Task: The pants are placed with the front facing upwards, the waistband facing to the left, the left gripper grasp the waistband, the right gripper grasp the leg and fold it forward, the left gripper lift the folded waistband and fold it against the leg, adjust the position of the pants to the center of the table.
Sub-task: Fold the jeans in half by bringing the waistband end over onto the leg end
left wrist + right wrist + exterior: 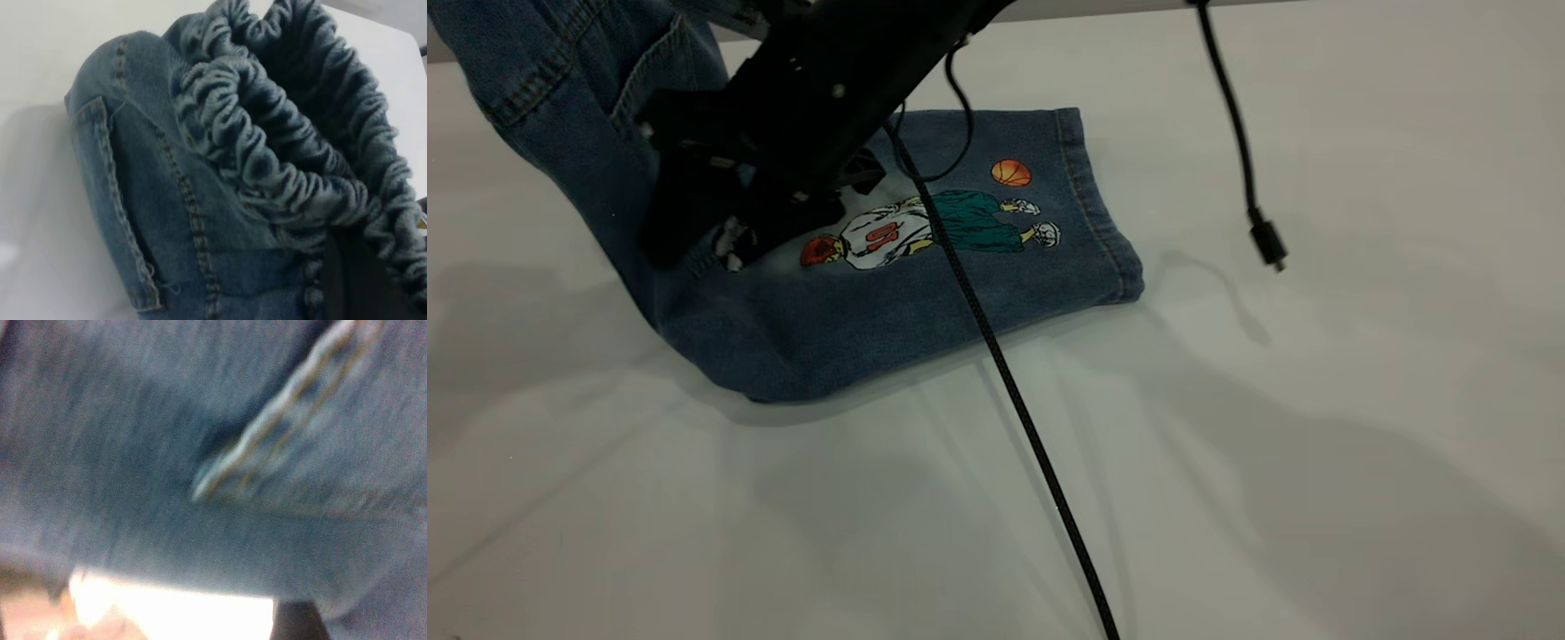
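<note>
The pants (854, 329) lie folded on the table (1316, 462). The leg (996, 276) with the basketball-player print (925, 229) lies flat, its hem toward the right. The other end of the pants is lifted off the table and rises out of the picture at the top left. My right gripper (694, 222) hangs over the pants just left of the print. In the left wrist view my left gripper (347, 277) is shut on the ruched waistband (267, 133), with a patch pocket (110, 200) beside it. In the right wrist view only a dark bit of my right gripper shows, pressed close against blurred denim (167, 453).
A braided black cable (1014, 391) runs across the leg and down over the table to the front edge. A second cable with a loose plug (1267, 242) dangles at the upper right. Bare tabletop lies in front of and to the right of the pants.
</note>
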{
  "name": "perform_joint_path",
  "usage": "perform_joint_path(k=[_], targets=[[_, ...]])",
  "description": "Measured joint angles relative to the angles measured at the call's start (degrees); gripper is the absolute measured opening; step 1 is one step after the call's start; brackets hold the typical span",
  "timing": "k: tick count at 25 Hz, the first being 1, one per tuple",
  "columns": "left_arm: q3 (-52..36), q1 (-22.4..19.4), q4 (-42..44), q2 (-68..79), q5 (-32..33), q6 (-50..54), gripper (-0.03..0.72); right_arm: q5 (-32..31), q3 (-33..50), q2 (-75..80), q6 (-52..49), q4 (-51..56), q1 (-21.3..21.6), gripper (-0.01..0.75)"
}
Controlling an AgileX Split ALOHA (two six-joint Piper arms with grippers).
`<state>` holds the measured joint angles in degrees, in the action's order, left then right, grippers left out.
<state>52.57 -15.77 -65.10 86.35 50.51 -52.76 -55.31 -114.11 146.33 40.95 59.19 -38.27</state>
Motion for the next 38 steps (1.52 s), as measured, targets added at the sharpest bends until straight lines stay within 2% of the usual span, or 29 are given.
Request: perform_joint_path(k=[3, 6, 10, 14, 20, 27, 31, 38], targets=[[0.0, 0.0, 0.0, 0.1, 0.0, -0.2, 0.118, -2.9, 0.0, -0.7, 0.3, -2.4, 0.7, 0.355], [0.1, 0.0, -1.0, 0.1, 0.8, -0.2, 0.118, -2.2, 0.0, -0.7, 0.2, -3.4, 0.8, 0.355], [0.1, 0.1, -1.5, 0.1, 2.2, -0.2, 0.118, 4.9, 0.0, -0.3, 0.2, -5.3, 0.5, 0.355], [0.2, 1.8, -4.2, -0.4, 3.3, -0.5, 0.118, 9.1, 0.0, 1.3, -0.3, -5.0, 0.5, 0.355], [0.2, 6.9, -4.3, -0.4, 0.0, -0.7, 0.118, 8.0, 0.0, 1.9, -0.3, -3.2, -0.3, 0.355], [0.2, 7.4, -4.3, -0.4, -0.7, -0.7, 0.118, 7.1, 0.0, 1.9, -0.4, -4.9, 0.0, 0.355], [0.2, 7.4, -3.9, -0.4, 0.0, -0.7, 0.118, 7.0, 0.0, 0.4, -0.4, -7.1, 1.5, 0.355], [0.2, 7.4, -4.0, -0.4, 0.9, -0.7, 0.118, 7.2, 0.0, -4.1, -2.0, -12.6, 7.4, 0.355]])
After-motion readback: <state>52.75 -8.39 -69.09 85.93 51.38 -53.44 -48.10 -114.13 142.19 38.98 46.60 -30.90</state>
